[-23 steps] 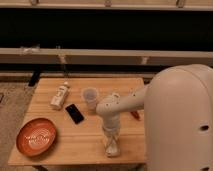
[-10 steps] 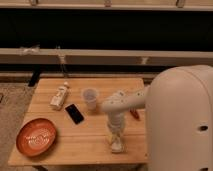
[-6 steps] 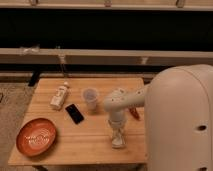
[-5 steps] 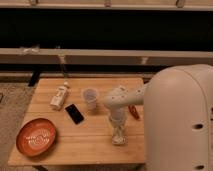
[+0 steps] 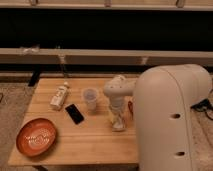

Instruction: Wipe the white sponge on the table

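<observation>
Pressing down at right-centre of table (image 5: 80, 142): tool (image 5: 118, 120), fingers together, clamped on sponge (image 5: 119, 123). Sponge pale, touching tabletop just left of robot's big white body (image 5: 172, 120). Arm (image 5: 117, 90) bends down from body to tool. Cup (image 5: 90, 97) near arm's left side. Black phone (image 5: 74, 113) flat, left of cup. White bottle (image 5: 59, 96) lying at back left. Orange plate (image 5: 36, 137) at front left corner.
</observation>
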### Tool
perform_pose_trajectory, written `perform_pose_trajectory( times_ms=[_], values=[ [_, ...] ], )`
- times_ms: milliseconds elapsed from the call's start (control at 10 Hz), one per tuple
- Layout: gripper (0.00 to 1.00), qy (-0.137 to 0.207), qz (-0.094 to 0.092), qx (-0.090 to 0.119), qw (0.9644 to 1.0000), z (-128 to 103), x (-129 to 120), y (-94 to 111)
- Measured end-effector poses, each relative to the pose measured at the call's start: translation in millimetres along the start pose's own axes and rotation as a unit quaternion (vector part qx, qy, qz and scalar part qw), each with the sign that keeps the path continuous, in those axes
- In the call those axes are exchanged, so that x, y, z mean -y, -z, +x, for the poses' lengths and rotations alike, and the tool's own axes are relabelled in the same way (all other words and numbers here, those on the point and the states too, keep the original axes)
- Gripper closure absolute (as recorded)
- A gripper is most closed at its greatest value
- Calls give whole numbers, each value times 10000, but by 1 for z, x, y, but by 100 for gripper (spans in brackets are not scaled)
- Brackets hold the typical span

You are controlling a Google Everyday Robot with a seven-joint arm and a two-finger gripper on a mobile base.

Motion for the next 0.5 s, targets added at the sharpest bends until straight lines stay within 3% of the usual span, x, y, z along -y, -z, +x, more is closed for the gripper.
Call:
perform_pose_trajectory(
  times_ms=[400, 500],
  values=[
    [100, 562, -55, 239, 9981, -34, -57, 8],
    [100, 870, -86, 370, 9955, -44, -86, 16]
  ],
)
